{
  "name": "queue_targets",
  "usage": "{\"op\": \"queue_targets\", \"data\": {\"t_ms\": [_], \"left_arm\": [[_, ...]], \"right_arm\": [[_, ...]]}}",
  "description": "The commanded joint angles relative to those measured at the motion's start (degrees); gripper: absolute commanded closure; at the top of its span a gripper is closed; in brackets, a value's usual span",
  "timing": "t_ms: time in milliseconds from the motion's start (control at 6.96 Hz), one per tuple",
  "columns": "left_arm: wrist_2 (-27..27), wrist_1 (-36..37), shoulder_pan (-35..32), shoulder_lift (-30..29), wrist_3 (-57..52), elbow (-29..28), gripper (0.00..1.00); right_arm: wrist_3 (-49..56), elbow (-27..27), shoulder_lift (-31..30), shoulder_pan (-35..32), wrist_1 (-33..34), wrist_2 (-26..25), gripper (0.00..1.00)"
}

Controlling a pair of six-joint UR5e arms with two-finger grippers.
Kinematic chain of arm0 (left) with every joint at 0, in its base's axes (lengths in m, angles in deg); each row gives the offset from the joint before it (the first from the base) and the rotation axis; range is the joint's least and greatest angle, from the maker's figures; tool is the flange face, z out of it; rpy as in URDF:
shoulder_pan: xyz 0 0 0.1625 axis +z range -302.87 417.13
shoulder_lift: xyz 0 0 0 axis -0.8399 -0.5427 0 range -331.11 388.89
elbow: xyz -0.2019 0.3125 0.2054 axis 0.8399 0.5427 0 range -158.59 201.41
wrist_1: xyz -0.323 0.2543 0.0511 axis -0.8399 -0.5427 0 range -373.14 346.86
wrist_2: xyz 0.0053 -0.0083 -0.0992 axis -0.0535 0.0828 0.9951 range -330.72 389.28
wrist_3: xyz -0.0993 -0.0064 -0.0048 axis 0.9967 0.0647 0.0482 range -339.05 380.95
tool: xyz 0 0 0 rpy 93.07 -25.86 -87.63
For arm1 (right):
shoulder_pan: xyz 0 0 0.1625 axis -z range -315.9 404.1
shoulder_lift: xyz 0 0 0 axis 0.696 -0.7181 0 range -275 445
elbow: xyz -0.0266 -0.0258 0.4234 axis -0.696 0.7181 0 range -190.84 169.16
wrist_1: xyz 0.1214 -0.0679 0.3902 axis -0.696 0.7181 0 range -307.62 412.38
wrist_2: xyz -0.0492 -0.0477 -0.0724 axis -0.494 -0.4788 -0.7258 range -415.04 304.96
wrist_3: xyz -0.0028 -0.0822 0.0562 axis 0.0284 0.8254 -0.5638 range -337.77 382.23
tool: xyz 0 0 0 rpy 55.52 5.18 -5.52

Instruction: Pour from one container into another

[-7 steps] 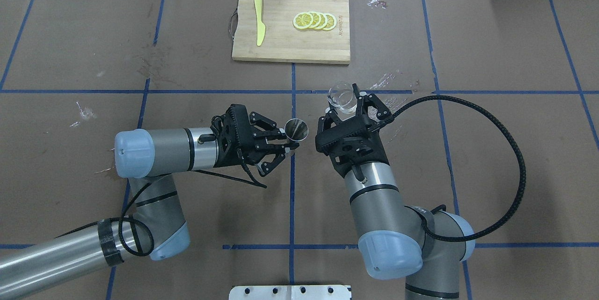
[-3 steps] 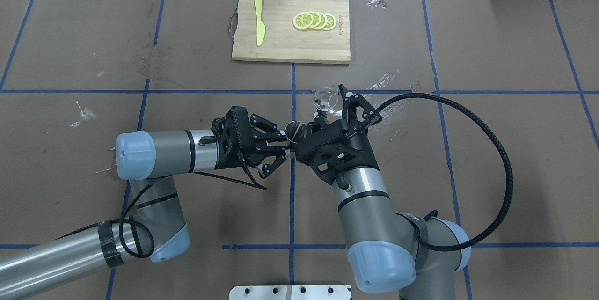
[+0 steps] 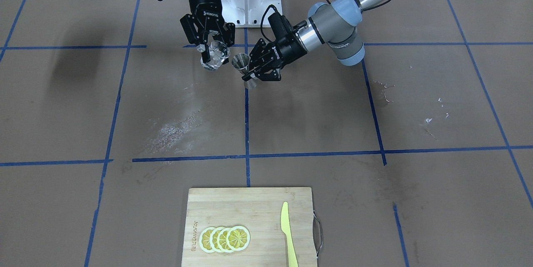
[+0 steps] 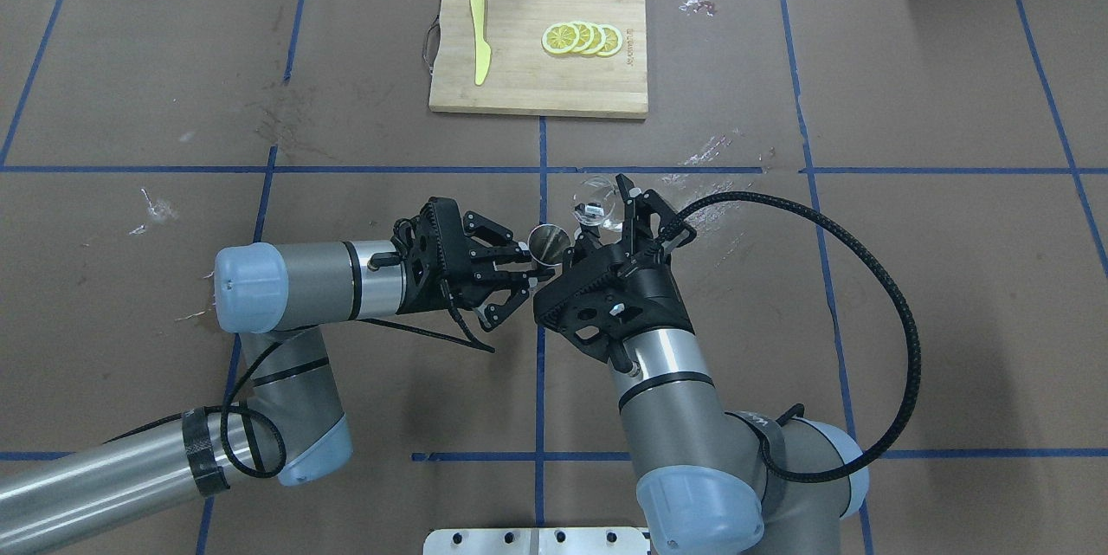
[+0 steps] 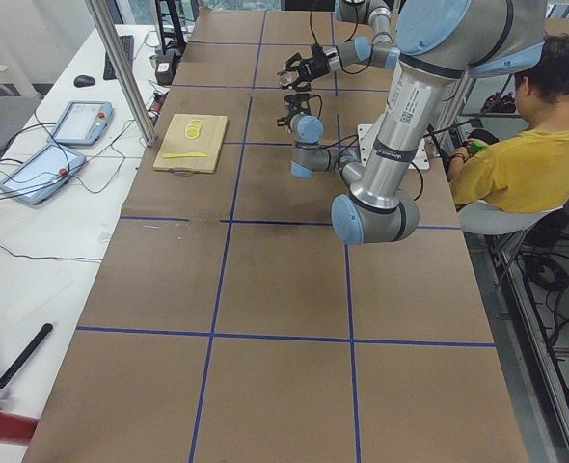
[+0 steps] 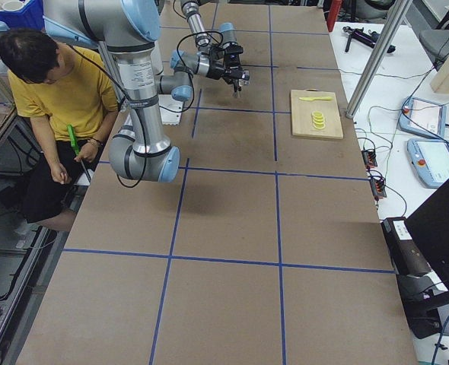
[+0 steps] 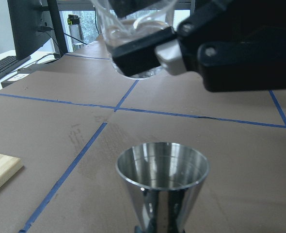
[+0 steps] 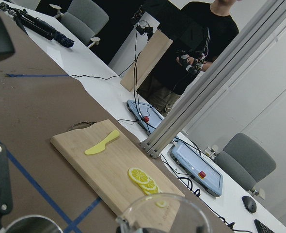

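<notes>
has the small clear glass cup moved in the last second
Yes. The small clear glass cup has shifted left in the overhead view, toward the vertical blue tape line and the shiny steel jigger.

Seen from overhead, the left pincer (image 4: 535, 265) holds the jigger (image 4: 548, 243) upright over the middle of the surface (image 4: 866, 278), the right pincer (image 4: 608, 213) holds the glass cup (image 4: 595, 204) just right of and above it, and far behind lies a cutting board (image 4: 537, 92), knife (image 4: 479, 37) on its left, lemon slices (image 4: 582, 38) on its right.

White lettering on the body of the right tool (image 3: 213, 53) reads ROBOTIQ.
</notes>
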Motion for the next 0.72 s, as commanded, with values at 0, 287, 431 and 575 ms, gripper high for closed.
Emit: {"op": "queue_targets", "data": {"t_ms": [0,287,431,575], "left_arm": [[-0.05,0.00,0.03,-0.01,0.00,0.04,1.00],[-0.05,0.00,0.03,-0.01,0.00,0.04,1.00],[0.04,0.00,0.03,-0.01,0.00,0.04,1.00],[-0.05,0.00,0.03,-0.01,0.00,0.04,1.00]], "right_arm": [[0.56,0.02,0.56,0.24,3.41,-0.10,1.00],[0.56,-1.73,0.74,0.42,8.68,-0.10,1.00],[0.56,-1.91,0.83,0.51,8.88,-0.19,1.00],[0.99,-1.83,0.83,0.68,9.14,-0.19,1.00]]}}
